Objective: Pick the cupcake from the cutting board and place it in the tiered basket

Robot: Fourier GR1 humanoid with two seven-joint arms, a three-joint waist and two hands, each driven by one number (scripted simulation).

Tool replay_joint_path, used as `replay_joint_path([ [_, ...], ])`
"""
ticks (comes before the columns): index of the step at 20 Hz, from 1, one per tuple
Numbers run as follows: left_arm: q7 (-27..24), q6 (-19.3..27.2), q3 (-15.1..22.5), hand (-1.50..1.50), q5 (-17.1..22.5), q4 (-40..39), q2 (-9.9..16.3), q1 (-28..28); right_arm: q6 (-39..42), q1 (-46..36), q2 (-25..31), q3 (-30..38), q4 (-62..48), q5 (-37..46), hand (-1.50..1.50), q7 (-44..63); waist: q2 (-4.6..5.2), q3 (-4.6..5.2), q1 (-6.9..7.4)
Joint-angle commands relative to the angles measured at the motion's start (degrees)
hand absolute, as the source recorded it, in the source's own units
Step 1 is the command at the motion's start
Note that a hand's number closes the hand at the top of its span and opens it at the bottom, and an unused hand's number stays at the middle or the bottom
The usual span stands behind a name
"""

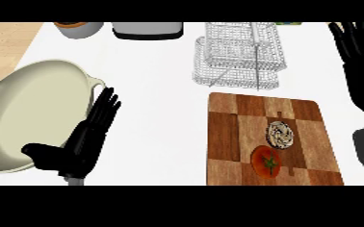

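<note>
The cupcake [280, 134] is seen lying on the wooden cutting board [227, 139], in the board's right half, with its swirled pale top turned toward the view. Just below it, and nearly touching it, a red tomato [267, 161] with a green stem is placed on the same board. The cutting board is set on the white tabletop [160, 101] at the lower right of the head view. Directly beyond the board's far edge the wire tiered basket [240, 55] is stood, close to the board, and nothing can be made out inside its mesh. The left robot hand [82, 142] is held at the lower left, its fingers straight and slightly spread, pointing away from the robot, and the thumb is stuck out to the left; nothing is held by it. It is shown just beside, and partly over, the rim of a large cream bowl [35, 106] that is cut off by the left edge. The right robot hand [348, 43] is raised at the upper right edge, fingers straight and parted, well apart from the cupcake and holding nothing. Along the far edge of the tabletop a grey pot [80, 29] and a dark-based appliance [148, 30] are partly shown. A strip of light wooden surface [18, 38] is visible at the upper left.
</note>
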State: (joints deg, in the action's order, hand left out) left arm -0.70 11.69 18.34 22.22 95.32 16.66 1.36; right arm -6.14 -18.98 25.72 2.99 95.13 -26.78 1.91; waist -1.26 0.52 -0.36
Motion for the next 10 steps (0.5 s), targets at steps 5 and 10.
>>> replay_joint_path([
  [5,-2.40,4.16,-2.97,0.00,-8.36,-0.79,3.88,-6.01,25.37,-4.47,-3.32,-2.43,-6.74,-20.18,1.50,-0.38,2.93,-1.41,4.50],
  [10,-2.22,6.02,-1.27,0.00,-10.94,-1.19,2.81,-7.47,36.08,0.08,-5.07,-7.53,-16.38,-28.28,-1.50,7.51,4.18,-1.42,5.34],
])
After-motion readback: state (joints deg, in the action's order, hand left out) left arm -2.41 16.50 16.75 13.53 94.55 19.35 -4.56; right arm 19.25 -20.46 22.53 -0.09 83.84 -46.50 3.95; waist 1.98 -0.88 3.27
